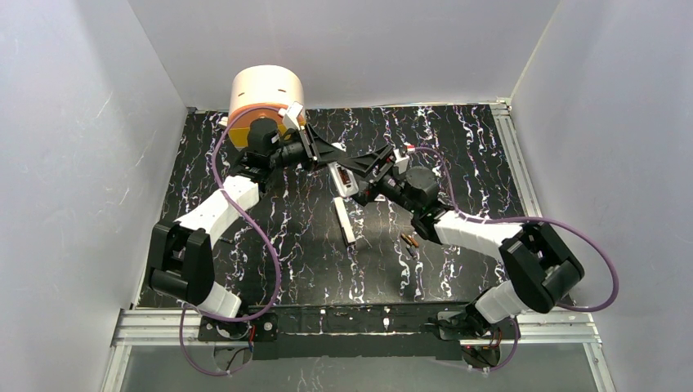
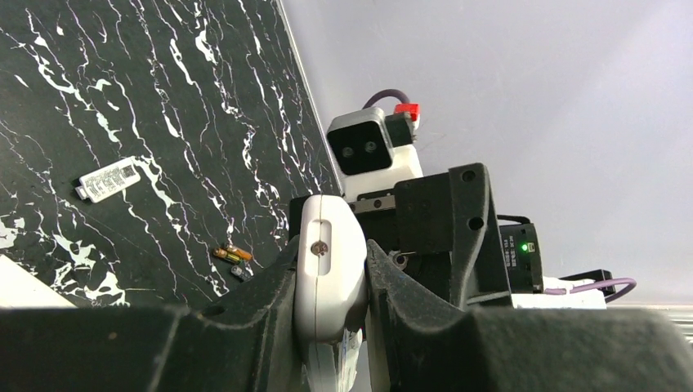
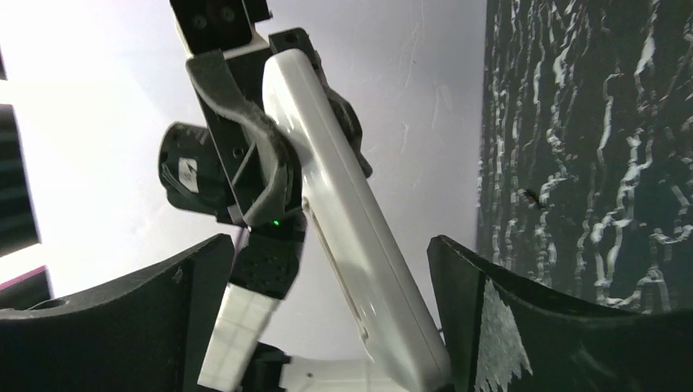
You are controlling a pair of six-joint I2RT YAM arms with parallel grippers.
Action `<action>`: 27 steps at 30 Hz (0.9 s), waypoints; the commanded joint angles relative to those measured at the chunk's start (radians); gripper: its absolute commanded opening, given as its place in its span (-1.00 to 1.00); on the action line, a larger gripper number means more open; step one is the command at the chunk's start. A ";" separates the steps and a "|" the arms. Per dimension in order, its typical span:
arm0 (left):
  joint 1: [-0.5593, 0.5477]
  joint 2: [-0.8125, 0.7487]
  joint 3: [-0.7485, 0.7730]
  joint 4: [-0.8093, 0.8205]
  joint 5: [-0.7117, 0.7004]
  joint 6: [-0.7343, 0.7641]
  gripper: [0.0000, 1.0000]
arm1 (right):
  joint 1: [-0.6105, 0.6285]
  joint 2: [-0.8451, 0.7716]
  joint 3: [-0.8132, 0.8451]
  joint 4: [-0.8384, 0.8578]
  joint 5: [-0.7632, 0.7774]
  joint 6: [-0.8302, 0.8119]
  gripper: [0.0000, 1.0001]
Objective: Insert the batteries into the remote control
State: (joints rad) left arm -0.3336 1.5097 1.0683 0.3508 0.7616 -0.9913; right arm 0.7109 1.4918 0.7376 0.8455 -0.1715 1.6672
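Above the table (image 1: 466, 163), I see the left gripper (image 2: 330, 282) clamped on the remote control (image 2: 327, 241), buttons hidden. The right gripper (image 3: 327, 249) spreads wide around it. The batteries (image 2: 232, 254) lie below.

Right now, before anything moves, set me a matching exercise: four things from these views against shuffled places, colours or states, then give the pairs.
Things:
1. remote
2. batteries
3. right tool
4. bar

Descriptions:
A. open, fingers wide either side of the remote
B. white, lying loose
C. clamped in the left tool
D. copper-orange, lying loose

Pairs: 1-C, 2-D, 3-A, 4-B
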 commanded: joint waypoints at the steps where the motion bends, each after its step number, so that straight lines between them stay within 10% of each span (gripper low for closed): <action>1: 0.004 -0.045 0.015 -0.001 0.059 0.028 -1.00 | -0.035 -0.076 -0.048 0.056 -0.106 -0.215 0.96; 12: 0.006 -0.068 0.042 -0.076 0.154 0.130 -1.00 | -0.070 -0.185 0.098 -0.417 -0.268 -0.832 0.80; 27: 0.005 -0.088 0.021 -0.078 0.211 0.169 -1.00 | -0.069 -0.112 0.178 -0.465 -0.283 -0.900 0.30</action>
State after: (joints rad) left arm -0.3309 1.4754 1.0721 0.2680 0.9207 -0.8368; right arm 0.6415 1.3678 0.8574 0.3748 -0.4519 0.7982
